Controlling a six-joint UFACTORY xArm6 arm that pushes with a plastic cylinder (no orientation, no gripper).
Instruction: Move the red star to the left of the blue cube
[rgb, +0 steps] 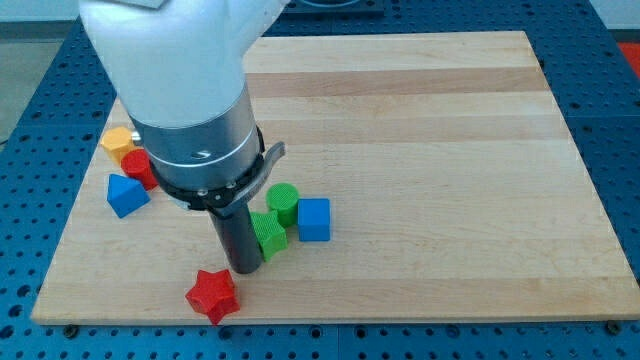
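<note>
Matte red star (212, 294), woodgrain board (450, 150)

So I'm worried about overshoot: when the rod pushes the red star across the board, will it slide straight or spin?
The red star lies flat, so it should slide, not roll or tip. Its points probably make it twist if my tip meets one off-centre. It looks small and rigid, likely light, so it may skid easily on the smooth wooden board.

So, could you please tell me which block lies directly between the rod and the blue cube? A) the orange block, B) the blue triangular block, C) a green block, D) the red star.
C: a green block sits right against my tip on the view's right, with the blue cube just beyond it, while the red star lies below and to the view's left of my tip.
</note>
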